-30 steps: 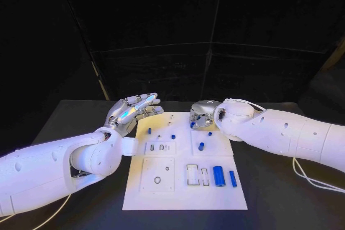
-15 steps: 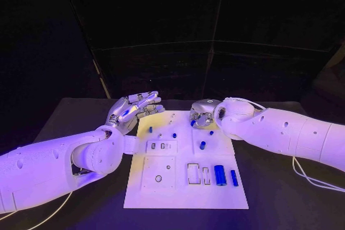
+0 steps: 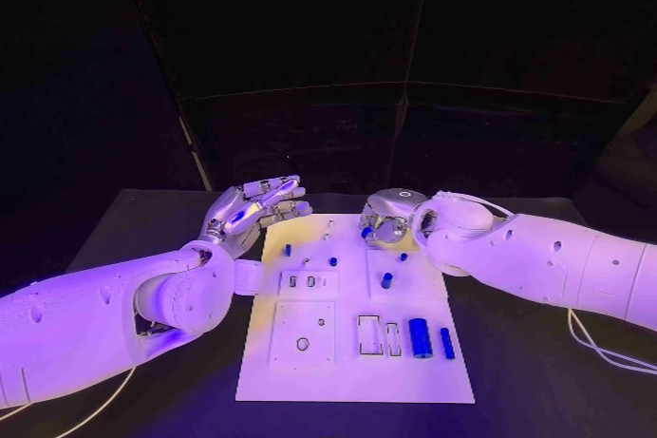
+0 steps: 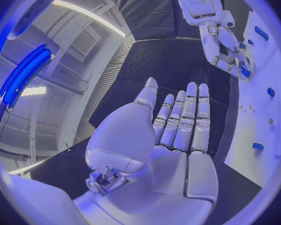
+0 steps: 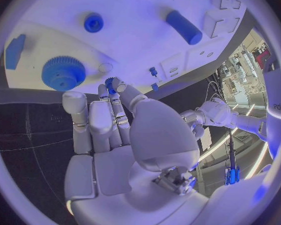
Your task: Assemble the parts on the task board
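The white task board (image 3: 349,362) lies in the middle of the table. My right hand (image 3: 387,219) hovers over its far edge and pinches a small blue part (image 5: 109,83) between thumb and fingertips. The right wrist view shows a blue gear (image 5: 63,72), a small blue round piece (image 5: 93,22) and a blue cylinder (image 5: 183,27) on the board beyond that hand. My left hand (image 3: 253,207) is raised beside the board's far left corner, fingers straight and together, holding nothing. A thick blue cylinder (image 3: 419,337) and a thinner one (image 3: 446,343) lie near the board's right edge.
Small blue pegs (image 3: 333,261) stand in the board's far half, and a short blue piece (image 3: 386,279) lies near the middle. Rectangular slots (image 3: 367,333) and an oval hole (image 3: 303,343) show in the near half. Black table (image 3: 534,381) surrounds the board.
My right forearm has shifted slightly outward; its hand stays at the board's far edge with the blue part. The left hand has not moved.
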Robot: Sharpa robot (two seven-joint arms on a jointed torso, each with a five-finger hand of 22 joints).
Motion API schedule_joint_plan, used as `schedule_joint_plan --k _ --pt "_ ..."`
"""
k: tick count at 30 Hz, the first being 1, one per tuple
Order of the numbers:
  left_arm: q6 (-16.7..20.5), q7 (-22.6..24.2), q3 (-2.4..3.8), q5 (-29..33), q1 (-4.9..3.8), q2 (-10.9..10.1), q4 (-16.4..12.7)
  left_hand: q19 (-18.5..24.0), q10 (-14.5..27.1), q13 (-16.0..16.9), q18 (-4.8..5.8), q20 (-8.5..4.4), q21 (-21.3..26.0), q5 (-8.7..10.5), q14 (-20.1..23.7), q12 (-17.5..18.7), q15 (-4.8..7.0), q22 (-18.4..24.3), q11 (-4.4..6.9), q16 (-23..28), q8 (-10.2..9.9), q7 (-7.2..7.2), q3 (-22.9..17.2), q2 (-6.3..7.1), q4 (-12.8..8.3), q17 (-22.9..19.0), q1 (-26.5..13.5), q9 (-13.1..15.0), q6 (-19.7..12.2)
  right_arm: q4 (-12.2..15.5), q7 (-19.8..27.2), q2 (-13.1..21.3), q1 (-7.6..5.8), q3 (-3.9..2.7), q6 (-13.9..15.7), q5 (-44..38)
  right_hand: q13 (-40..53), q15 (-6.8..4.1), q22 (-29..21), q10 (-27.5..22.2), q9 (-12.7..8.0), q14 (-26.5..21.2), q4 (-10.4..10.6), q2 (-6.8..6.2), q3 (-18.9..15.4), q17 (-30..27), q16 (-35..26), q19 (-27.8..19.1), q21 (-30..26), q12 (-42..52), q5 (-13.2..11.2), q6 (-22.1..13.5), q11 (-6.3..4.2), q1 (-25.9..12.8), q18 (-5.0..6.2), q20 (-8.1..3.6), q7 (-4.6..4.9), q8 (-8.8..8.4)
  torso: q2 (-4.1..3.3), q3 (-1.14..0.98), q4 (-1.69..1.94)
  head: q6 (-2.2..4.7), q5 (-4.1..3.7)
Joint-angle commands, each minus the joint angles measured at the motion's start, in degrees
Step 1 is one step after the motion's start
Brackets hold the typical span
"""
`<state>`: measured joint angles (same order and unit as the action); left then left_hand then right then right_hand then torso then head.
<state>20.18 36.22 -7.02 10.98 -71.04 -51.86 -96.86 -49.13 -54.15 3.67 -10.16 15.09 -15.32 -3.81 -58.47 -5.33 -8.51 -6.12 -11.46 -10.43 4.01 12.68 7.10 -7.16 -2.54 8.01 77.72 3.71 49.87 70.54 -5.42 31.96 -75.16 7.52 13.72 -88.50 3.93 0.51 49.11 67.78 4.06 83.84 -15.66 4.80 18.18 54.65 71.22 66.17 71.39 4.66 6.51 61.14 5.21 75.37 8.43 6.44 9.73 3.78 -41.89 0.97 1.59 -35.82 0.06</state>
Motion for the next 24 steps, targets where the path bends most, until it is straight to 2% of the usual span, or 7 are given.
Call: schedule_joint_plan --k 1,6,7,8,13,18,24 --pt "-1.0 0.0 0.06 -0.4 -0.15 0.0 0.0 -0.5 -0.2 -0.1 -0.30 -0.09 0.3 0.01 -0.1 0.3 -0.23 0.1 -0.02 0.4 -0.2 1.72 0.0 -0.22 -0.5 0.1 0.4 -0.1 0.0 -0.5 0.3 -0.8 -0.17 -0.07 6.9 1.6 -0.1 -0.05 0.1 -0.1 -0.1 0.7 0.4 -0.26 0.4 0.1 0.3 0.4 0.5 -0.2 -1.0 0.3 0.19 -1.1 -0.56 0.11 -0.14 -0.04 -0.18 -0.03 0.26 0.01 0.06" --pt "-0.6 0.2 0.06 -0.1 -0.22 -0.1 0.2 -0.5 -0.3 -0.1 -0.30 -0.09 0.4 0.02 -0.2 0.3 -0.23 0.1 -0.02 0.4 -0.2 1.73 0.0 -0.22 -0.5 0.1 0.4 0.0 0.2 -2.4 0.4 -2.5 -0.18 -0.09 8.1 2.5 -0.1 -0.02 0.2 -0.2 -0.1 0.7 0.7 -0.67 0.7 0.1 0.4 0.4 0.6 -0.4 -1.2 0.1 0.24 -1.5 -0.58 0.15 -0.10 -0.10 -0.36 -0.02 0.46 0.08 0.09" --pt "-0.6 0.2 0.06 0.0 -0.23 -0.1 0.3 -0.5 -0.3 -0.1 -0.30 -0.09 0.4 0.02 -0.2 0.3 -0.23 0.1 -0.02 0.4 -0.2 1.73 0.0 -0.22 -0.5 0.1 0.4 0.0 0.2 -2.7 0.4 -2.8 -0.18 -0.09 8.2 2.5 -0.1 -0.02 0.2 -0.2 -0.1 0.7 0.7 -0.67 0.7 0.1 0.4 0.4 0.6 -0.4 -1.2 0.1 0.24 -1.5 -0.58 0.15 -0.10 -0.10 -0.36 -0.02 0.47 0.12 0.10" --pt "-0.6 0.2 0.06 0.1 -0.24 -0.1 0.3 -0.5 -0.3 -0.1 -0.30 -0.09 0.4 0.02 -0.2 0.3 -0.23 0.1 -0.02 0.4 -0.2 1.73 0.0 -0.22 -0.5 0.1 0.4 0.0 0.2 -3.2 0.5 -3.3 -0.19 -0.09 8.4 2.6 -0.1 -0.02 0.2 -0.2 -0.1 0.7 0.7 -0.68 0.7 0.1 0.4 0.4 0.6 -0.4 -1.2 0.1 0.24 -1.5 -0.58 0.15 -0.10 -0.10 -0.29 -0.04 0.27 0.12 0.35" --pt "-0.6 0.1 0.06 0.5 -0.28 0.1 0.6 -0.5 -0.3 -0.1 -0.30 -0.09 0.4 0.02 -0.2 0.3 -0.23 0.1 -0.02 0.4 -0.2 1.73 0.0 -0.22 -0.5 0.1 0.4 0.0 0.2 -5.2 1.0 -5.3 -0.19 -0.10 9.2 2.9 -0.2 0.01 0.3 -0.4 -0.2 0.7 0.7 -0.93 1.0 0.2 0.5 0.4 0.6 -0.5 -1.2 -0.1 0.27 -1.6 -0.59 0.17 -0.08 -0.13 -0.37 -0.02 0.31 0.17 0.41" --pt "-0.8 0.1 0.06 0.6 -0.34 0.3 0.7 -0.5 -0.3 -0.1 -0.31 -0.10 0.4 0.03 -0.2 0.3 -0.22 0.1 -0.01 0.4 -0.2 1.73 0.0 -0.23 -0.5 0.1 0.4 0.0 0.2 -6.8 1.3 -7.0 -0.19 -0.10 8.6 3.3 -0.2 0.03 0.4 -0.5 -0.2 0.7 0.8 -1.15 1.1 0.4 0.6 0.4 0.7 -0.5 -1.1 -0.1 0.31 -1.7 -0.61 0.19 -0.04 -0.14 -0.64 0.10 0.72 0.34 -0.03" --pt "-0.9 0.0 0.06 0.6 -0.52 0.3 0.7 -0.5 -0.3 -0.1 -0.31 -0.10 0.4 0.03 -0.2 0.3 -0.22 0.1 -0.01 0.4 -0.2 1.73 0.0 -0.23 -0.5 0.1 0.4 0.0 0.2 -8.5 1.4 -8.6 -0.18 -0.10 7.4 3.4 -0.2 0.07 0.5 -0.6 -0.2 0.8 0.9 -1.35 1.3 0.5 0.7 0.4 0.8 -0.6 -1.0 -0.3 0.36 -1.9 -0.62 0.21 -0.01 -0.15 -0.96 0.12 0.76 0.61 -0.10"
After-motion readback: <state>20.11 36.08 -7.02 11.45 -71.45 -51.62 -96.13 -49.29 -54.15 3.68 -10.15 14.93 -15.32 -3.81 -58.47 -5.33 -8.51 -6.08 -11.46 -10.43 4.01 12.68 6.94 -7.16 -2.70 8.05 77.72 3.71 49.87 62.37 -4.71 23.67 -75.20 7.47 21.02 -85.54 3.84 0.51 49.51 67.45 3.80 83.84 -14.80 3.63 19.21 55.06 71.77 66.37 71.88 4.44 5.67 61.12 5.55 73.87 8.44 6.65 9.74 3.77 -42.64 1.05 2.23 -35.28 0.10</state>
